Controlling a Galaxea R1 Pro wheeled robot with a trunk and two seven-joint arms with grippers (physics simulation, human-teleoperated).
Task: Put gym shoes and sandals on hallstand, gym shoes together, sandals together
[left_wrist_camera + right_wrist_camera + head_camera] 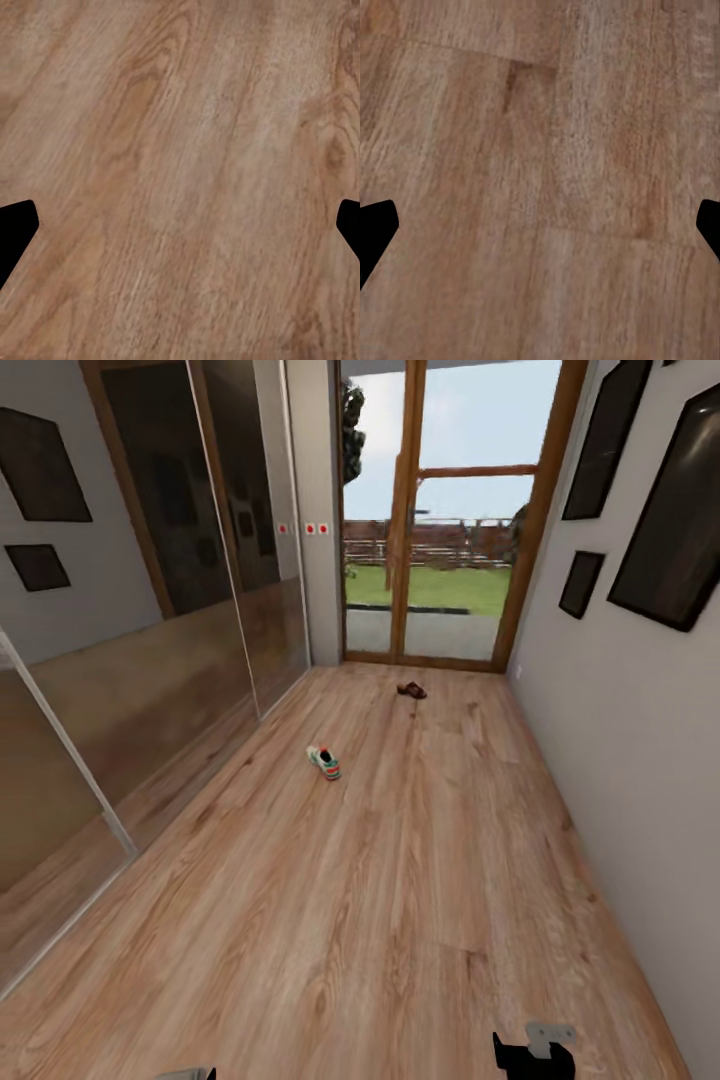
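A white gym shoe (323, 762) with teal and red accents lies on the corridor floor (400, 880), mid-corridor towards the left. A dark-brown sandal (411, 690) lies farther off, near the glass door. The hallstand is out of view. Both grippers are far from the shoes, down at the near edge of the head view, where part of the right arm (535, 1052) shows. My left gripper (180, 232) is open over bare planks, its black fingertips (15, 232) wide apart. My right gripper (540, 232) is open the same way, with nothing between its fingertips (375, 232).
Mirrored sliding wardrobe doors (150, 660) line the left side. A grey wall with dark picture frames (670, 510) runs along the right. A wood-framed glass door (440, 520) to a garden closes the far end. Wide floor lies between me and the shoes.
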